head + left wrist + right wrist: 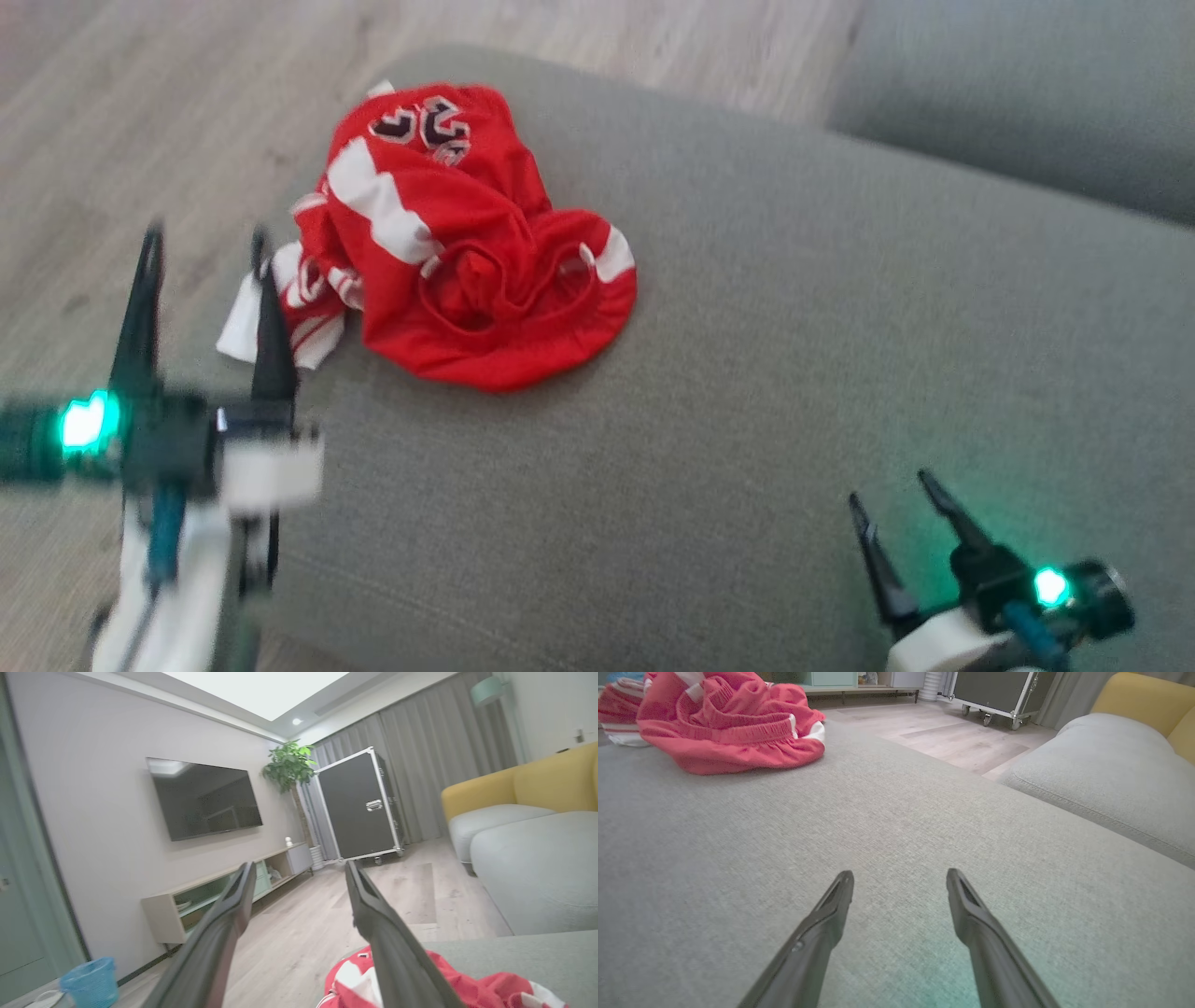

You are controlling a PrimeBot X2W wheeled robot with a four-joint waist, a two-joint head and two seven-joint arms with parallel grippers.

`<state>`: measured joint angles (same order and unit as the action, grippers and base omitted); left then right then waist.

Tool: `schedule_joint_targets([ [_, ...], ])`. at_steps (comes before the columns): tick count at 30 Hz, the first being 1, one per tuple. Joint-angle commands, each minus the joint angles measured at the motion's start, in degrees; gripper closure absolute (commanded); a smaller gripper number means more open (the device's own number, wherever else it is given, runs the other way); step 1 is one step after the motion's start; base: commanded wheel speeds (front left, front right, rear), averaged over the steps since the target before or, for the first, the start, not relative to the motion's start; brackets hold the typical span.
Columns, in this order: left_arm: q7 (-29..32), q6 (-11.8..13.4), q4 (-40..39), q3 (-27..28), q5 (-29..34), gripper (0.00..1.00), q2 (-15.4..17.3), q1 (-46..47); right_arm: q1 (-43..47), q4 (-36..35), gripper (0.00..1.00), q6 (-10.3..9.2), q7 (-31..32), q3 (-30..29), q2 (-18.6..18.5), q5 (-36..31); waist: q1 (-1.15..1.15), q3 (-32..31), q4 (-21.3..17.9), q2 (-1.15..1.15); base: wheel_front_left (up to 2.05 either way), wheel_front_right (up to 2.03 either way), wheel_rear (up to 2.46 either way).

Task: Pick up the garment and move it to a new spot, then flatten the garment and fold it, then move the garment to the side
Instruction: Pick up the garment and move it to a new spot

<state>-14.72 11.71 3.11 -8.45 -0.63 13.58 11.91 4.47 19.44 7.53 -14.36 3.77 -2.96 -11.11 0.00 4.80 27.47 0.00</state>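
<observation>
The garment (467,252) is a red sports piece with white stripes and dark numbers, lying crumpled near the far left edge of a grey cushion (747,373). My left gripper (205,238) stands open just left of the garment's white hem, above the cushion's edge, with nothing between its fingers. In the left wrist view the garment (467,984) lies low beside the right finger, and the left gripper (299,870) points out into the room. My right gripper (892,490) is open at the lower right, well apart from the garment (728,723), hovering low over bare cushion (896,826).
Pale wooden floor (140,112) lies left of and behind the cushion. A second grey cushion (1027,93) sits at the back right. The left wrist view takes in a wall television (205,798), a low cabinet (224,891), a black wheeled case (359,807), a yellow sofa back (537,784) and a blue bin (91,982).
</observation>
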Motion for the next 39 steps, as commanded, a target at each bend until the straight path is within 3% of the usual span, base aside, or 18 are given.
schedule_joint_targets([
  [1,-0.28,-0.83,-0.4,1.69,-0.52,0.0,1.09,4.8,-2.93,-1.93,0.0,-0.04,-0.63,0.94,-1.6,-0.42,0.0,3.5,-1.11,0.0,0.0,0.0,0.0],
  [7,2.49,-8.65,18.86,-0.54,-4.55,0.0,-0.22,22.5,-5.74,-3.94,0.0,-0.04,-0.63,0.3,-5.77,-2.31,0.0,9.88,-2.22,0.0,0.0,0.0,0.0],
  [12,10.17,-11.36,36.42,0.26,-8.3,0.0,-2.09,33.67,-7.41,-4.04,0.0,-0.04,-0.63,1.29,-7.34,-2.72,0.0,12.37,-3.92,0.0,0.0,0.0,0.0],
  [18,16.62,-14.36,54.66,0.22,-10.75,0.0,-2.63,40.03,-9.33,-5.15,0.0,-0.04,-0.63,1.84,-8.4,-2.74,0.0,15.67,-5.78,0.0,0.0,0.0,0.0],
  [21,17.25,-15.45,59.85,0.21,-11.63,0.0,-2.99,41.15,-9.69,-5.5,0.0,-0.04,-0.63,1.58,-8.7,-2.88,0.0,16.59,-6.36,0.0,0.0,0.0,0.0],
  [22,17.06,-15.86,61.15,0.03,-11.71,0.14,-2.96,41.36,-9.78,-5.58,0.0,-0.04,-0.63,1.49,-8.76,-2.9,0.0,16.73,-6.55,0.0,0.0,0.0,0.0],
  [23,16.43,-16.24,62.08,-0.42,-11.48,1.0,-2.76,41.6,-9.87,-5.64,0.0,-0.04,-0.63,1.37,-8.78,-2.92,0.0,16.83,-6.73,0.0,0.0,0.0,0.0],
  [32,4.67,-18.42,62.51,-3.77,-9.84,1.0,-1.16,46.33,-9.75,-5.12,0.0,-0.04,-0.63,1.05,-6.55,-2.48,0.0,13.09,-7.85,0.0,0.0,0.0,0.0],
  [39,0.91,-19.04,58.0,-8.52,-7.43,1.0,0.17,50.71,-8.8,-3.79,0.0,-0.04,-0.63,2.04,-2.79,-1.17,0.0,4.75,-12.63,0.0,0.0,0.0,0.0],
])
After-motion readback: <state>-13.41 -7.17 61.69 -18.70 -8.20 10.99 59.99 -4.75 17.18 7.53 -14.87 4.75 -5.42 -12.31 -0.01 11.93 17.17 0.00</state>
